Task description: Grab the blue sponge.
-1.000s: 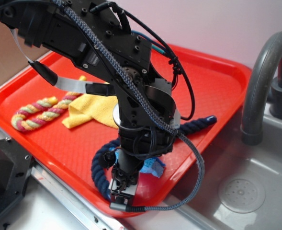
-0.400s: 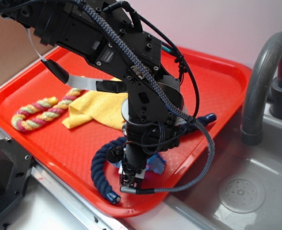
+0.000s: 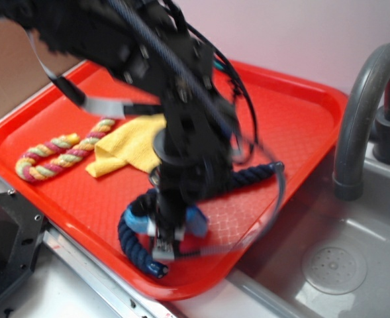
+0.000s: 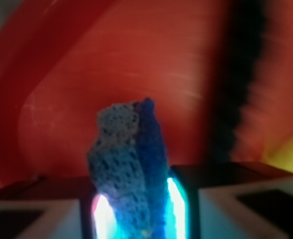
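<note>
In the wrist view the blue sponge (image 4: 129, 164), porous and ragged, stands upright, pinched between my two fingers, above the red tray (image 4: 86, 64). My gripper (image 4: 139, 204) is shut on it. The exterior view is motion-blurred: my gripper (image 3: 165, 242) points down near the tray's front edge, with light-blue bits of the sponge (image 3: 196, 222) showing beside it. The arm hides the rest of the sponge there.
A dark navy rope (image 3: 130, 242) curls around under the gripper and runs right; it also shows as a dark streak (image 4: 241, 74). A yellow cloth (image 3: 132, 149) and a striped rope toy (image 3: 55, 156) lie further left. Right of the tray (image 3: 300, 119): a grey faucet (image 3: 363, 112) and a sink (image 3: 334, 265).
The arm has moved a little and is blurred with motion. The sponge, earlier lying on the tray under the gripper, is now pinched between the fingers and moves with them.
</note>
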`<state>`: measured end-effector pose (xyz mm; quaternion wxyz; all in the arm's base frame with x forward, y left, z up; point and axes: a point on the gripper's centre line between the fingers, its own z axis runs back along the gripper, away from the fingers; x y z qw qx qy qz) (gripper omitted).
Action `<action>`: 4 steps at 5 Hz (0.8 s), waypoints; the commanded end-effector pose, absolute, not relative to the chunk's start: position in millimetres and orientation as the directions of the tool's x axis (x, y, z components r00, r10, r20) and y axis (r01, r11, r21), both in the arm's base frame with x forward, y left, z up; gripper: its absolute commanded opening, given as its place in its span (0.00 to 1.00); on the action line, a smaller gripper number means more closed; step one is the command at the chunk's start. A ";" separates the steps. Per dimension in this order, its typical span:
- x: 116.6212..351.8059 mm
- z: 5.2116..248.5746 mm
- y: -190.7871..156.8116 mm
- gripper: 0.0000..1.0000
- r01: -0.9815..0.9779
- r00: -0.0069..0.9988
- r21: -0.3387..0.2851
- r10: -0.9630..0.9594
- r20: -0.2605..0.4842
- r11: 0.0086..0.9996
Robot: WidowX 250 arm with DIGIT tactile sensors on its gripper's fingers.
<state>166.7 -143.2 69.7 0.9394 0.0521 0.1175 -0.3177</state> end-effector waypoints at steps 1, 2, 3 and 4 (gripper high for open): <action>137.3 161.7 -101.0 0.00 0.225 0.974 -0.085 -0.225 0.014 0.971; 113.2 199.2 -81.8 0.00 -0.007 0.993 -0.096 0.019 0.119 0.995; 124.1 190.9 -77.3 0.00 0.048 0.993 -0.167 -0.029 0.115 0.985; 133.8 182.3 -68.8 0.70 0.135 0.991 -0.156 -0.133 0.025 0.978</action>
